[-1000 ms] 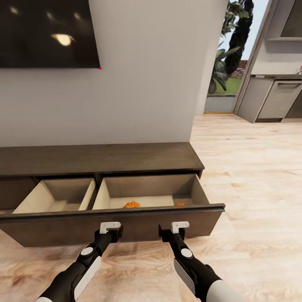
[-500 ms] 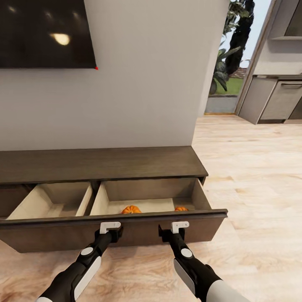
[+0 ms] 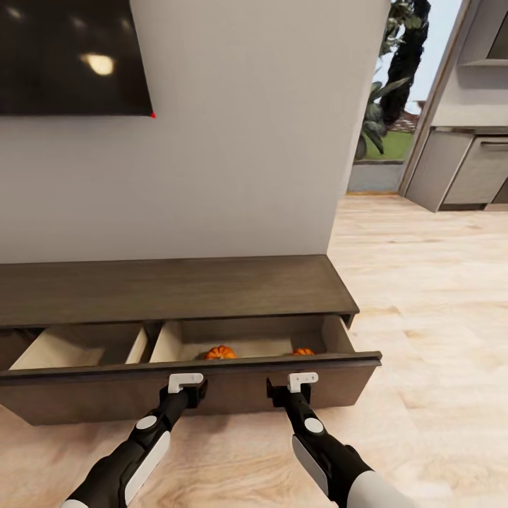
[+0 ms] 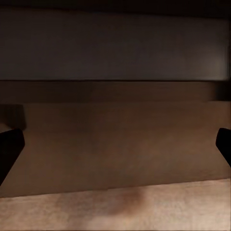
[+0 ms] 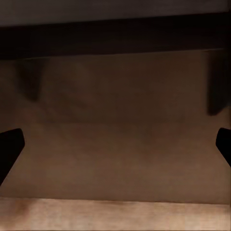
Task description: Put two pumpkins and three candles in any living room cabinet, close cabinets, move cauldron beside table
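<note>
Both grippers, left [image 3: 185,382] and right [image 3: 303,381], jaws spread apart, press the flat dark-wood drawer front [image 3: 212,388] of the cabinet [image 3: 176,286], its drawer now pushed further in than a second ago. Just beyond the fingertips, two ribbed orange pumpkins [image 3: 221,352] [image 3: 303,351] sit on the pale drawer floor.

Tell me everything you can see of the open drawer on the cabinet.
The drawer is a long, flat, handleless dark-brown wood-look front with pale beige compartments behind it. It stands partly open from the low cabinet against the wall. Two orange pumpkins sit in its right compartment, mostly hidden by the front. The left gripper and right gripper are at the front face, fingers apart.
</note>
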Tool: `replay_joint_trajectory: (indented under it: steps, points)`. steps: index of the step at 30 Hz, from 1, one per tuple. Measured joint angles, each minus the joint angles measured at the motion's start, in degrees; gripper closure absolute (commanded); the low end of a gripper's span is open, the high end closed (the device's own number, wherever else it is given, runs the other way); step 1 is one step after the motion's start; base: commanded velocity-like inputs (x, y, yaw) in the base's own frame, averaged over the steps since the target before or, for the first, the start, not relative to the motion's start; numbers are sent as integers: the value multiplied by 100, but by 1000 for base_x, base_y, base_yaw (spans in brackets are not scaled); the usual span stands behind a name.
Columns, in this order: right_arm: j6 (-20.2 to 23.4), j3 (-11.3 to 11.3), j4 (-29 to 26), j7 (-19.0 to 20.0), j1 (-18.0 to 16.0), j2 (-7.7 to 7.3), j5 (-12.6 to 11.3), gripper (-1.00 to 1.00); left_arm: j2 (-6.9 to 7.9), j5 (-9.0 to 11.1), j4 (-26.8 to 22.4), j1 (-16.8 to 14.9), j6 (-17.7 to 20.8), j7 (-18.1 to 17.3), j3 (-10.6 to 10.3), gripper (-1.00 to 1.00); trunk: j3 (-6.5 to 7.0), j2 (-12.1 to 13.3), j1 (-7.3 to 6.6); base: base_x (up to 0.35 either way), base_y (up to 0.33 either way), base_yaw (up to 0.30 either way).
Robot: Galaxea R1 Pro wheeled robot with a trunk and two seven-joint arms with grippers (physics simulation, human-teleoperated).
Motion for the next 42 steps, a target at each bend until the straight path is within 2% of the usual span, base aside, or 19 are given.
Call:
replay_joint_trajectory:
  steps: [20,42]
  points:
    - [0,0,0,0,0,0,0,-100,0,4,-7,0,0,0,0,-100,0,0,1,202,0,0]
    - [0,0,0,0,0,0,0,-100,0,0,-8,0,-4,-1,-1,-100,0,0,1,101,0,0]
